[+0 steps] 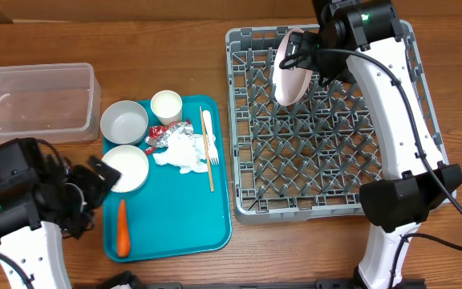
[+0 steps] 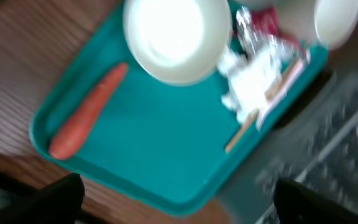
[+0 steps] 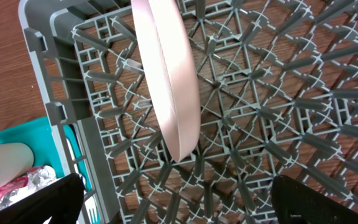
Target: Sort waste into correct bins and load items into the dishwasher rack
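pink plate (image 3: 166, 81) stands edgewise in the rack's (image 3: 48, 74) far-left corner, just beyond the released right hand (image 3: 176, 190); left hand (image 2: 179, 194) released.

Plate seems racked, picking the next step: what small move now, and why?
Probably lower the left gripper onto the carrot: it hangs open beside it, and the plate already stands on edge in the rack, right gripper open above.

On a teal tray (image 2: 166, 149) filling the frame, an orange carrot (image 2: 86, 112) lies at left, a whitish bowl (image 2: 176, 37) sits top centre, a crumpled napkin (image 2: 248, 84), foil wrapper (image 2: 263, 22) and wooden stick (image 2: 253, 118) cluster right of it, a white cup (image 2: 335, 22) is at top right, and the left gripper (image 2: 179, 202) shows dark fingertips wide apart in the bottom corners
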{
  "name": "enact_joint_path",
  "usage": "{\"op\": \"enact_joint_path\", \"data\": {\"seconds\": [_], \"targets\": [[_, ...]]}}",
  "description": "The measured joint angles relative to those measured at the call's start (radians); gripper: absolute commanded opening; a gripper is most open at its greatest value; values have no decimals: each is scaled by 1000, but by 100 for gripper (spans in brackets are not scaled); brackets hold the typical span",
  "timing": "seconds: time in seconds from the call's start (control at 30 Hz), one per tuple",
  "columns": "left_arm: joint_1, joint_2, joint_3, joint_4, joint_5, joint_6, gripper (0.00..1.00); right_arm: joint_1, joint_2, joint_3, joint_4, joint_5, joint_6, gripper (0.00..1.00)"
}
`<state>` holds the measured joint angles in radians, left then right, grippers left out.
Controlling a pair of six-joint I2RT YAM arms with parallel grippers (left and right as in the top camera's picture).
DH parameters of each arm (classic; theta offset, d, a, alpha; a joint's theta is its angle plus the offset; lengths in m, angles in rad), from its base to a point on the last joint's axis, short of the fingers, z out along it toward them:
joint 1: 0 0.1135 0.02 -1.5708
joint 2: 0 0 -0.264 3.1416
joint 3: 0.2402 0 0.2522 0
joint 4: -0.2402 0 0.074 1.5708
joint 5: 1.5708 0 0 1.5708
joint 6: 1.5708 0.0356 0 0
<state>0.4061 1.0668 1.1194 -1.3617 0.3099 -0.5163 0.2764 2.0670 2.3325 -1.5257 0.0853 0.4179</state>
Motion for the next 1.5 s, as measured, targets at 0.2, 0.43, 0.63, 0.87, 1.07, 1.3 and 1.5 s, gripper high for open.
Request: {"op": "enact_joint_path", "data": {"seconds": [0.2, 0.43, 0.63, 0.87, 1.07, 1.3, 1.5], "targets": [[-139, 0, 0, -74, -51, 75, 100, 0, 0, 0, 0, 0, 0, 100], [-243, 0, -45, -40, -198, 34, 100, 0, 0, 0, 0, 0, 1, 100], [-243, 0, -137, 129, -337, -43, 100, 0, 0, 0, 0, 0, 0, 100], [-243, 0, -263, 335, -411, -29, 100, 0, 0, 0, 0, 1, 0, 100], [-243, 16, -369, 364, -385, -24, 100, 0, 0, 0, 0, 0, 0, 100], [-243, 81, -486, 411, -369, -36, 100, 0, 0, 0, 0, 1, 0, 100], [-243, 134, -536, 498, -358, -35, 100, 0, 0, 0, 0, 0, 0, 100]]}}
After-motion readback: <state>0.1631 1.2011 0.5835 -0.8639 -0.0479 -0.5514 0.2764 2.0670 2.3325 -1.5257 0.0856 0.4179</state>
